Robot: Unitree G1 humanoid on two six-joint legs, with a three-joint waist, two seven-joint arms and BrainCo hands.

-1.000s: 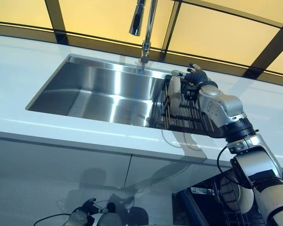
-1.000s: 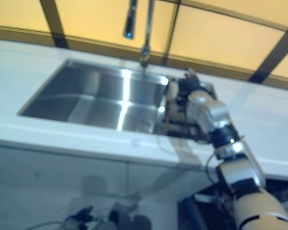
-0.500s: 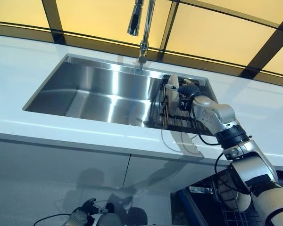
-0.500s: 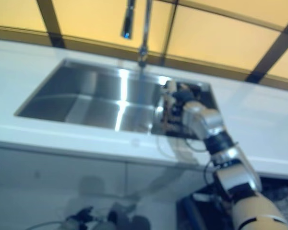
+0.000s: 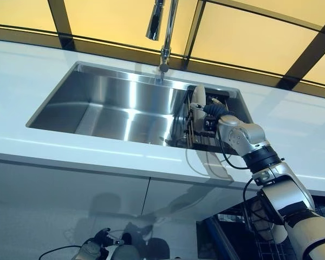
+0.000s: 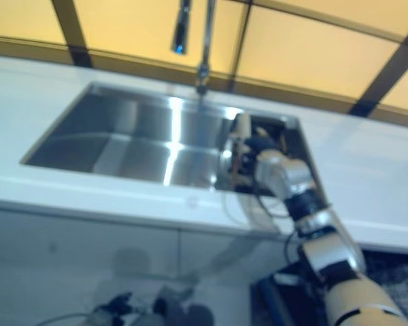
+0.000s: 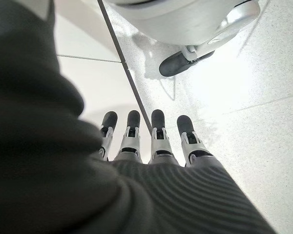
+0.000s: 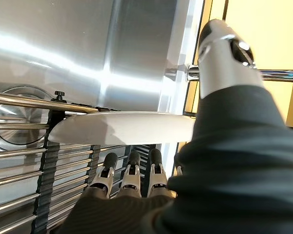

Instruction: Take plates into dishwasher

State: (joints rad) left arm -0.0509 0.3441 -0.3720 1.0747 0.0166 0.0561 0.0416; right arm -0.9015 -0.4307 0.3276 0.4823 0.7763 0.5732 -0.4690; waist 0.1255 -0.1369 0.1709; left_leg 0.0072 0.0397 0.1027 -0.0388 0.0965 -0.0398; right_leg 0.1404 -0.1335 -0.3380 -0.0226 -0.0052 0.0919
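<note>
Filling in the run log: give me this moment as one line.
phase: reach | right hand: open, fingers straight, by plate standing in sink rack | left hand: open, idle, low | plate not gripped

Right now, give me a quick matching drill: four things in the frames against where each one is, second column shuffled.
Things:
1. white round plate
2. black-slatted metal dish rack
3. right hand
4. left hand

Places:
A. hanging low over the pale speckled floor
B. sitting at the right end of the stainless steel sink
C. standing on edge in the rack
D. reaching in at the rack, just short of the plate

Pairs: 1-C, 2-B, 3-D, 4-A
</note>
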